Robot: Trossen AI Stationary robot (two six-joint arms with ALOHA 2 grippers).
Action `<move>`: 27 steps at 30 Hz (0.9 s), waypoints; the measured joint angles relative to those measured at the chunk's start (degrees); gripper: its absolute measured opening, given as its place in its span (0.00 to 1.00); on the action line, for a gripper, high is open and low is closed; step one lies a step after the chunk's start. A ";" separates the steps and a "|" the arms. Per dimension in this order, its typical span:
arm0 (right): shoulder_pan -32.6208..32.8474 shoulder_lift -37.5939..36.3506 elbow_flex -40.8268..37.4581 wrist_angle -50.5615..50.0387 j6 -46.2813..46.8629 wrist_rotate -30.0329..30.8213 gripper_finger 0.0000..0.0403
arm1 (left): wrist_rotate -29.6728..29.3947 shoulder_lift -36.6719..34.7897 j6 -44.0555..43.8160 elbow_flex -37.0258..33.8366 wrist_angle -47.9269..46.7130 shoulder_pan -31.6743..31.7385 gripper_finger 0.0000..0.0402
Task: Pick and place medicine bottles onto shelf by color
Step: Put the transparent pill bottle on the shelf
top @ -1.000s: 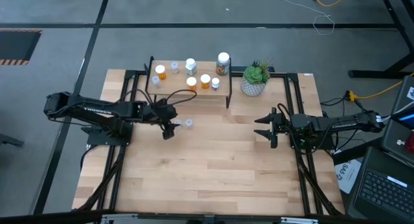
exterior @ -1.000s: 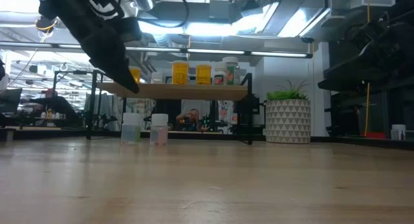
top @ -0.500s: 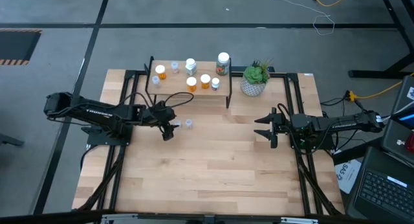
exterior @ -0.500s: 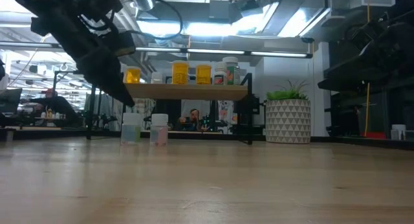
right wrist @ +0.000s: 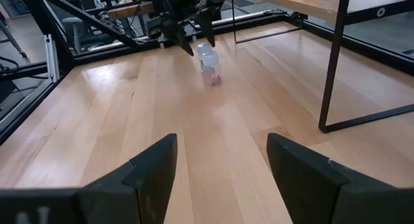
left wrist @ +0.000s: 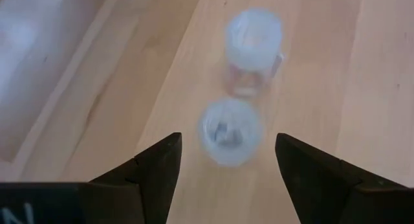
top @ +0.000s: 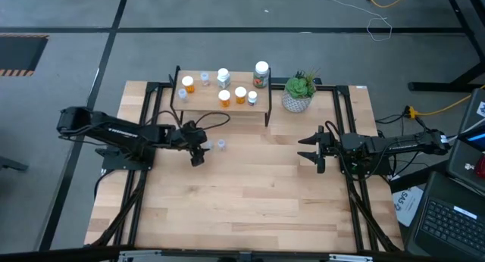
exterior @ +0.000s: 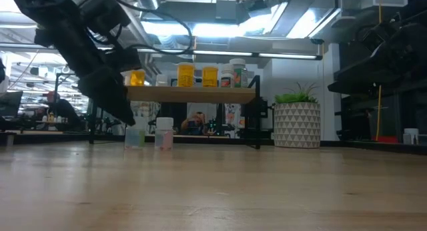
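Note:
Two clear-bluish bottles stand upright on the table in front of the shelf (top: 221, 103): one (left wrist: 229, 132) (top: 206, 145) near my left gripper, the other (left wrist: 253, 48) (top: 221, 145) beyond it. My left gripper (left wrist: 226, 143) (top: 198, 151) is open, slanting down over the nearer bottle, one finger on each side and apart from it. Orange bottles (top: 224, 97), small clear ones (top: 204, 78) and the larger dark bottle (top: 261, 74) stand on the shelf's plank. My right gripper (top: 311, 150) (right wrist: 220, 149) waits open at the table's right.
A potted green plant (top: 298, 92) stands just right of the shelf, near the table's far edge. Black frame rails (top: 345, 133) run along both sides of the table. In the low view the shelf's thin black legs (exterior: 258, 121) stand behind the two clear bottles (exterior: 135, 134).
My left gripper has come down from shelf-top height toward the nearer clear bottle on the table, staying open. The bottles have not moved.

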 joint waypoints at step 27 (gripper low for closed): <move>0.02 0.00 0.01 0.00 0.00 -0.02 0.60 | 0.20 6.24 -0.65 0.02 6.58 0.02 0.44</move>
